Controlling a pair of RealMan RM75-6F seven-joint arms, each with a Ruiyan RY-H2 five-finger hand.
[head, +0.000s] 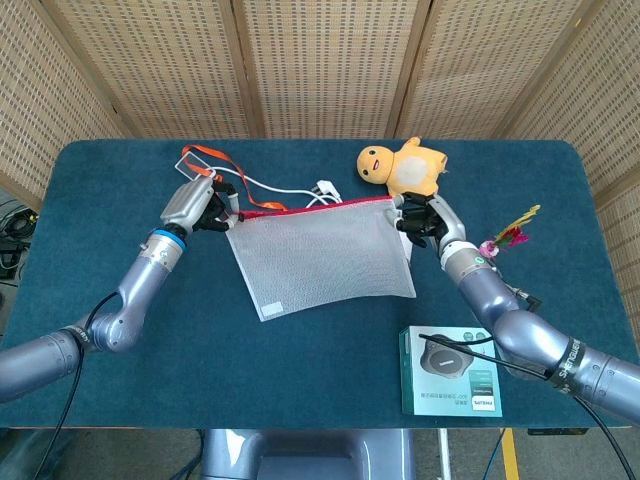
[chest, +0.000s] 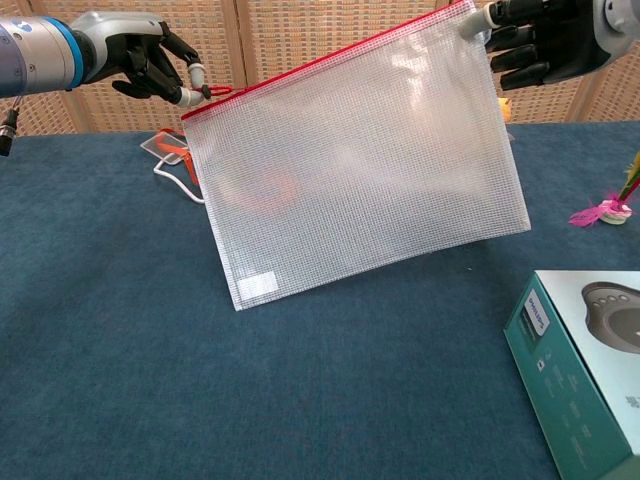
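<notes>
Two hands were seen on one thing: a clear mesh zip pouch with a red zipper edge (head: 325, 255), held up off the blue cloth-covered counter (head: 100, 200) and stretched between them. The left hand (head: 193, 206) was at the pouch's left top corner, its fingers (chest: 150, 62) pinched together on the red zipper end. The right hand (head: 425, 220) was at the right top corner, fingers (chest: 525, 40) curled and clamped on that corner. In the chest view the pouch was seen hanging tilted, the red edge rising from left to right, the lower corners clear of the counter. A small white label (chest: 258, 285) was noted near its lower left corner.

Behind the pouch, on the counter, a tangle of white cable with a plug (head: 305, 190) was recorded, and beside it a clear badge holder on an orange lanyard (head: 200, 162), close to the left hand. A yellow plush duck toy (head: 403, 168) lay just beyond the right hand. A small pink and yellow artificial flower sprig (head: 505, 236) lay to the right of that hand. A green and white product box with a grey device pictured on it (head: 450, 370) lay near the counter's front edge, well apart from the pouch.
</notes>
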